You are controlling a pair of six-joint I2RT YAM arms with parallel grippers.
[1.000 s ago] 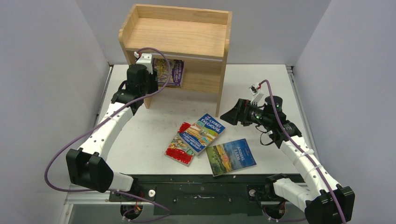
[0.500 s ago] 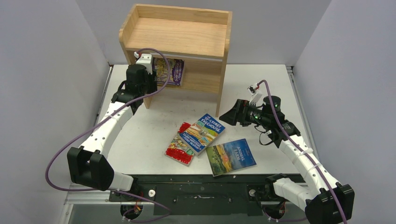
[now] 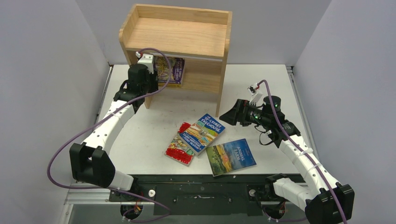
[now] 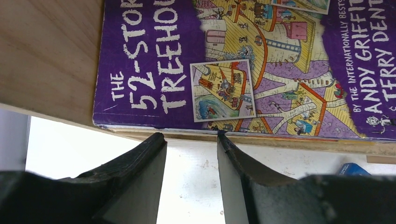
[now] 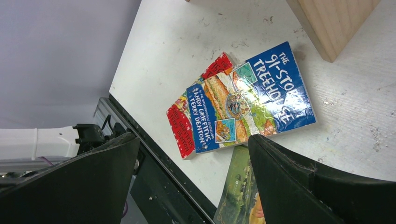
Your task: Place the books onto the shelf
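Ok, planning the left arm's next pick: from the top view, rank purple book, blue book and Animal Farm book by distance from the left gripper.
1. Purple book, in the shelf, right at the left gripper.
2. Blue book, centre of the table, atop the red book.
3. Animal Farm book, near edge, toward the right.

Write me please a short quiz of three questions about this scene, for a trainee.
1. True or false: the right gripper holds a book.
2. Which book lies inside the shelf? A) the purple book B) the blue book C) Animal Farm
3. How many books lie on the table?
Key: 1 false; 2 A; 3 three.
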